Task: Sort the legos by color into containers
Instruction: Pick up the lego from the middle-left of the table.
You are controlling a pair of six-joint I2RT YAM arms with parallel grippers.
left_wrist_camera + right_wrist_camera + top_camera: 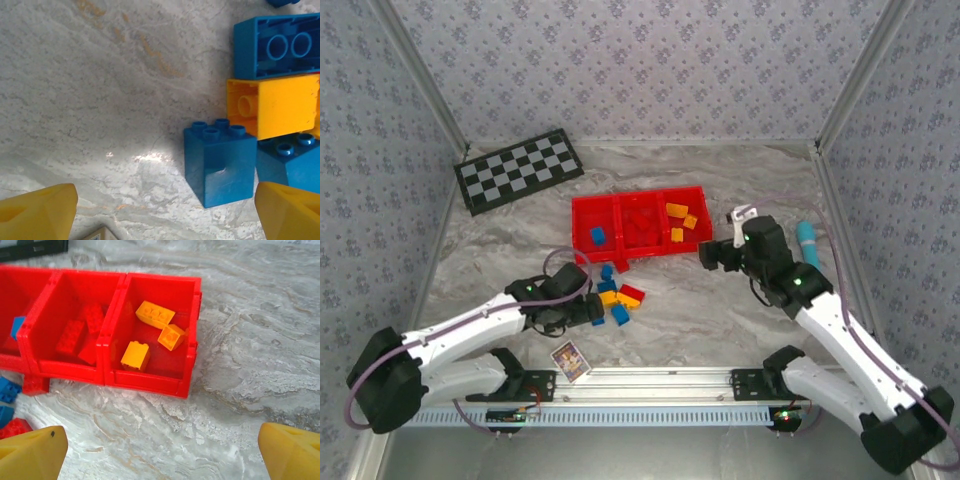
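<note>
Left claw (pixel 165 210) hangs wide open, empty, over the loose bricks (pixel 618 295) just in front of the red tray (pixel 145 381), apparently lined up on a blue brick (pixel 220 162); right claw (pixel 162 450), equally wide and empty, waits at the tray's yellow end.

Glossy plastic legos (pixel 217 165) on a seemingly smooth marbled table (pixel 90 100).

We saw a left arm (pixel 460 335) and right arm (pixel 850 335) in white shells with black joints, purplish cables (pixel 349 405) running up from the rail (pixel 660 378), and yellow fingertips (pixel 32 452).
</note>
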